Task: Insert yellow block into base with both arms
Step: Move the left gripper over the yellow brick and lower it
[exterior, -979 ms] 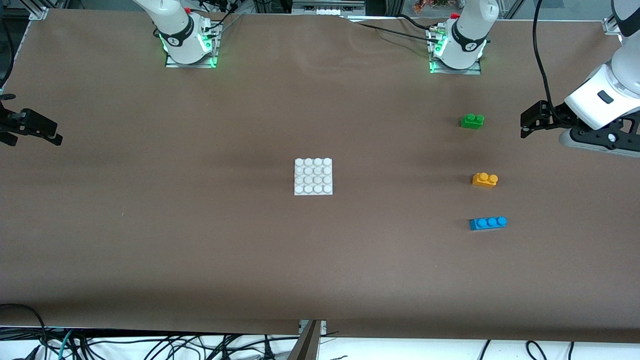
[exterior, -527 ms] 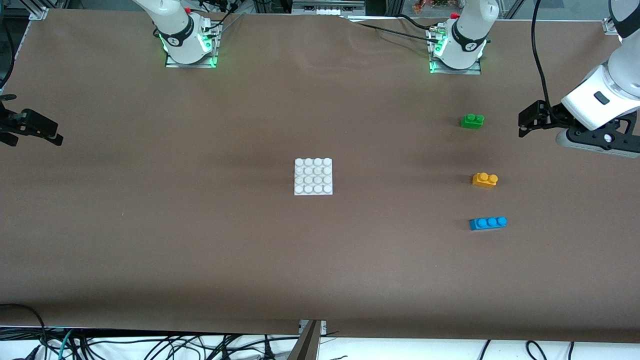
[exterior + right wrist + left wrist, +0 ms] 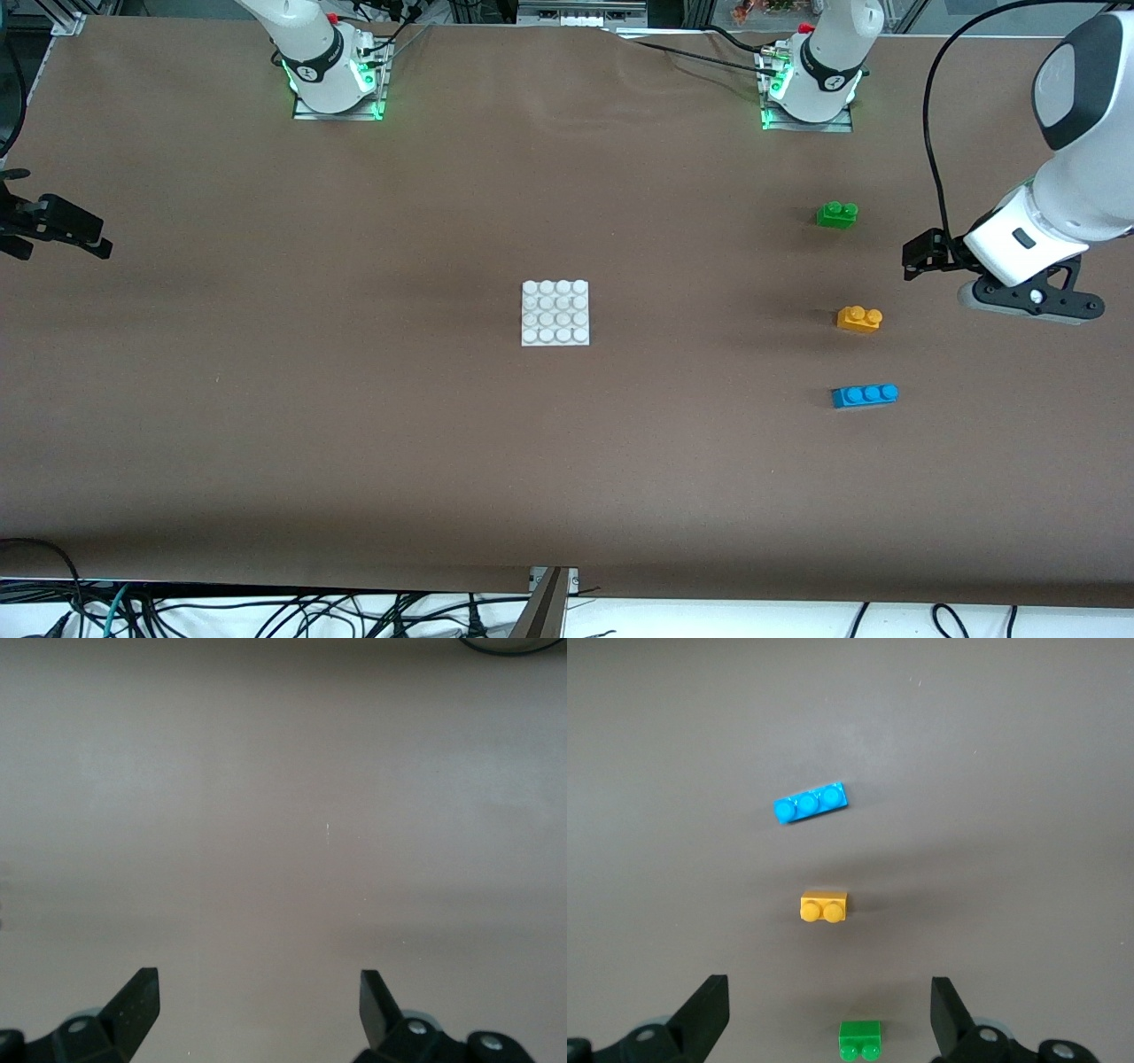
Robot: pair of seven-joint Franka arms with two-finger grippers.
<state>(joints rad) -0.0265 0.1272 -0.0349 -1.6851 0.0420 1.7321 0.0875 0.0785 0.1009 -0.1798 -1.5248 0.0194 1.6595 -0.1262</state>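
Observation:
The yellow block point(image 3: 858, 318) lies on the brown table toward the left arm's end, between the green brick point(image 3: 836, 214) and the blue brick point(image 3: 865, 395). The white studded base point(image 3: 555, 313) lies flat at the table's middle. My left gripper point(image 3: 921, 254) is open and empty in the air, over bare table beside the yellow block, toward the table's end. In the left wrist view the yellow block point(image 3: 824, 906) lies ahead of the open left gripper point(image 3: 830, 1010). My right gripper point(image 3: 89, 237) waits at the right arm's end of the table, open and empty over bare table point(image 3: 257, 1005).
The green two-stud brick point(image 3: 860, 1041) shows between the left gripper's fingers in the wrist view, with the blue three-stud brick point(image 3: 810, 804) past the yellow block. The arm bases point(image 3: 335, 80) stand along the table's edge farthest from the front camera. Cables hang below the table's near edge.
My left gripper has moved from beside the green brick to beside the yellow block and a little toward the table's middle. The right arm and all bricks are unchanged.

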